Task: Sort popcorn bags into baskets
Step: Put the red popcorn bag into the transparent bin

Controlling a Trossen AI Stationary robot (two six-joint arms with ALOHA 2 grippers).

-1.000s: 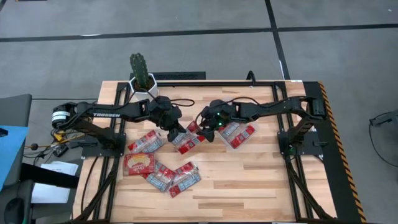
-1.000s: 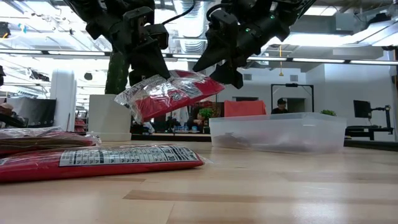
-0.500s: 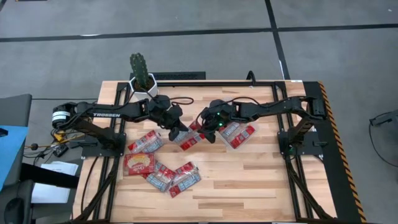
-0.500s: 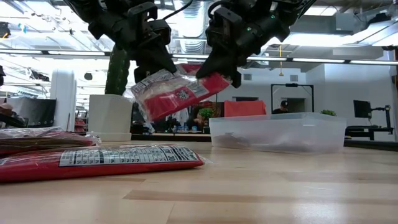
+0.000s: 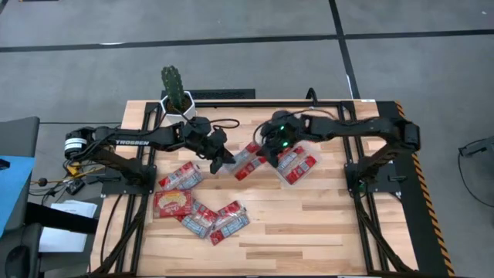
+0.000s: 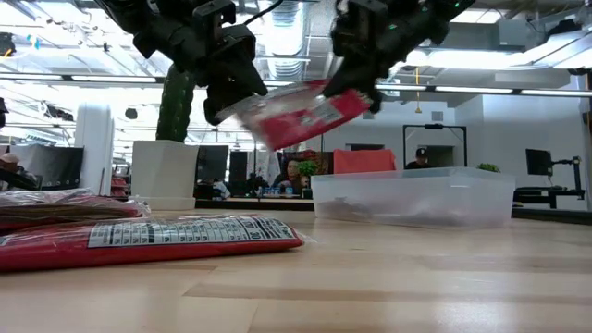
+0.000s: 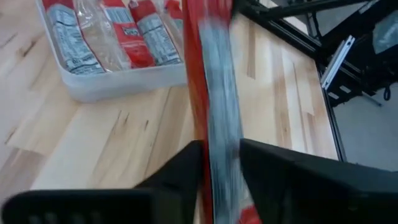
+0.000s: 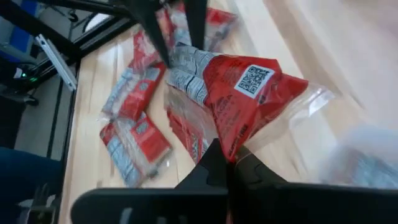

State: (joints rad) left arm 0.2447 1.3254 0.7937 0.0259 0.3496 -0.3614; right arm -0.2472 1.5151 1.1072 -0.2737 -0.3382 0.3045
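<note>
A red popcorn bag (image 5: pixel 247 160) hangs in the air between my two grippers, above the middle of the table. My right gripper (image 5: pixel 268 157) is shut on its right end. My left gripper (image 5: pixel 225 164) is open, one finger on each side of the bag's left end (image 7: pixel 217 137). The clear plastic basket (image 5: pixel 307 176) stands right of centre with several bags lying in it. Several more bags (image 5: pixel 181 176) lie flat on the wood at the near left. My right gripper pinches a bunched red edge of the bag (image 8: pixel 229 138) between its two fingers, near the bag's right end. The fingers slant down from the table's right. The bag is lifted clear and slopes down toward the left gripper (image 6: pixel 225 102). My left gripper: its fingers flank the bag's left end; I cannot tell whether they touch it.
A white pot with a cactus (image 5: pixel 176 100) stands at the far left edge. Loose bags (image 5: pixel 216 220) cover the near left; one lies close before the low camera (image 6: pixel 148 236). Black frame rails (image 5: pixel 363 193) run along both sides. Bare wood lies near and right of the basket.
My right gripper has shut on the bag's right end, then risen and gone toward the table's right and far side, pulling the bag along. My left gripper has opened around the bag's left end and stayed in place. The bag now sits higher and farther right.
</note>
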